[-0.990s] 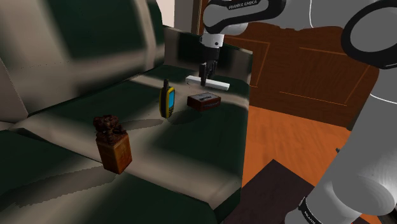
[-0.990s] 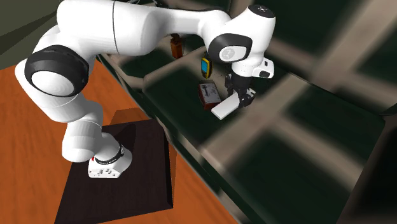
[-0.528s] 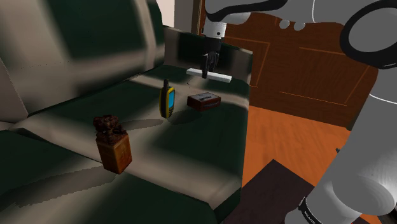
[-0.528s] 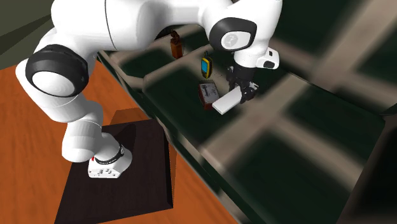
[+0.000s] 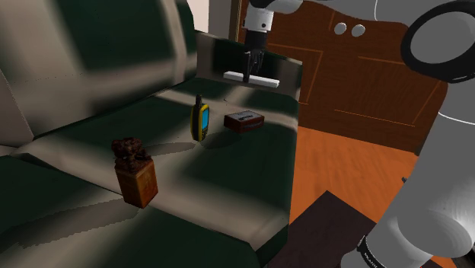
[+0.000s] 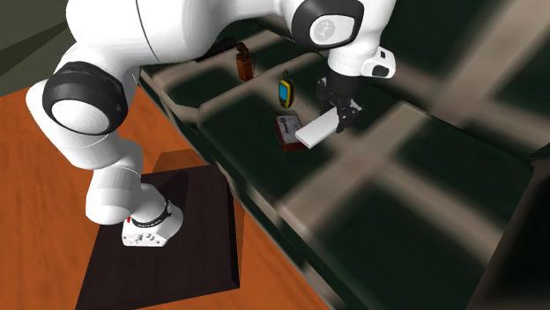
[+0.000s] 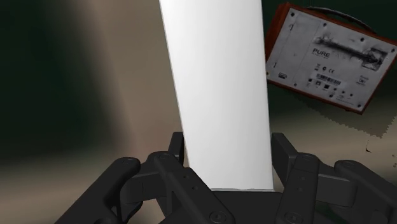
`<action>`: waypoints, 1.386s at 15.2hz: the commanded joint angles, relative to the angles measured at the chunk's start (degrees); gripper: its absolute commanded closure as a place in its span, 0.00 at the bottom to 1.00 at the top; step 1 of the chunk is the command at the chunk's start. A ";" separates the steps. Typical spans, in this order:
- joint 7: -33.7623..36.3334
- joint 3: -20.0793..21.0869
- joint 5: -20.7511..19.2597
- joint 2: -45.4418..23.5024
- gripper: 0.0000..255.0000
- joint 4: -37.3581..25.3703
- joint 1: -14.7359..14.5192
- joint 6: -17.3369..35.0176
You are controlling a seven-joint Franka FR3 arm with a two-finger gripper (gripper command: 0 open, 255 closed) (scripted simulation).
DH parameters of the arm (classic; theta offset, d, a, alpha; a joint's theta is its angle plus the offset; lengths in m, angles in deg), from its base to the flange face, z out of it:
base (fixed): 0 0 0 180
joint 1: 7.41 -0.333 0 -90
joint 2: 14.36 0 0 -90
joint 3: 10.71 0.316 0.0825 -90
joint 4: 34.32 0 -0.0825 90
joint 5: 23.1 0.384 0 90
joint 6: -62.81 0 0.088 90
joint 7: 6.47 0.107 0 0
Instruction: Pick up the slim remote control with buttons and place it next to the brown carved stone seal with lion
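My gripper (image 5: 249, 68) is clamped on the white remote (image 5: 266, 80), held in the air above the sofa (image 5: 228, 167), so the carry comes next: swing toward eight o'clock in the shoulder view and lower beside the seal (image 5: 135, 171)

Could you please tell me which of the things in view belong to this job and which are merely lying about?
Belong to the job:
- remote, white, clasped in the pincer
- seal, brown, standing on the sofa

Just lying about:
- yellow handset, on the sofa seat
- red-brown box, beside the handset
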 commanded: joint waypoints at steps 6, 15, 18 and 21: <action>0.10 -0.02 0.09 -1.93 1.00 -8.32 0.08 -6.40; 2.48 0.80 -0.04 -1.79 1.00 -13.53 -1.35 -11.69; 6.07 2.28 -0.33 2.57 1.00 -7.62 -3.59 -10.06; 9.78 3.97 -0.42 6.14 1.00 -3.01 -5.65 -8.93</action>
